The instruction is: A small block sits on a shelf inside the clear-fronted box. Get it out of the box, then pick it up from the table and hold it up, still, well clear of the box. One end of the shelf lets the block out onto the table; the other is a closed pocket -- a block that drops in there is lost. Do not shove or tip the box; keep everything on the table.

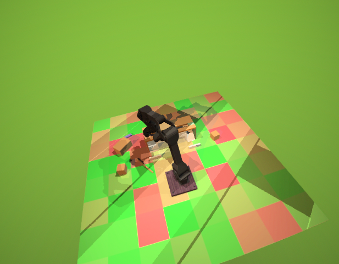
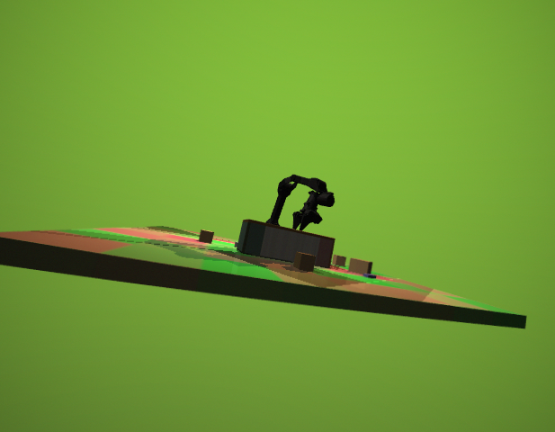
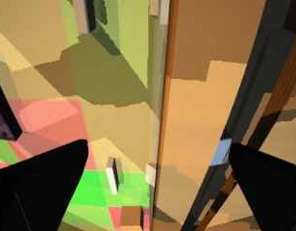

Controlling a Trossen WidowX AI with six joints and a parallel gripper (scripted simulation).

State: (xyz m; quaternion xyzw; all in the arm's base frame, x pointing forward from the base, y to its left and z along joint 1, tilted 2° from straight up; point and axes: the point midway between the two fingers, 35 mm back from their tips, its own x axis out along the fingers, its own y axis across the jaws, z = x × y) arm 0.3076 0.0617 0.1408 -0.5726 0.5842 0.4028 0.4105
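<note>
From my seat away from the rig, I had the pincer (image 1: 154,135) (image 2: 299,228) (image 3: 160,149) standing nearly wide open above the box (image 1: 185,121) (image 2: 286,244) (image 3: 201,106), with nothing between its fingers. In the wrist view, a pale-blue patch that I took for the block (image 3: 221,152) showed inside the dark top slot (image 3: 249,91), just past 3 o'clock from the middle of the gap and beside the right-hand fingertip in that picture. The top and exterior views did not show it, and I could not tell its long axis or how far below the fingertips it lay

The slot ran from 1 o'clock to 7 o'clock in the wrist view, so I judged that the next move needed to shift towards 3 o'clock and line up with the slot before going in. I could not tell which end was the pocket, so a push the wrong way risked losing the block

The box top looked like smooth orange wood, with grained strips and a clear front. A squared orange cube (image 1: 215,135) (image 2: 206,236) (image 3: 131,217) and a slim white bar (image 1: 194,146) (image 3: 112,175) lay on the patchwork tabletop (image 1: 181,218) (image 2: 240,277) (image 3: 47,125)
</note>
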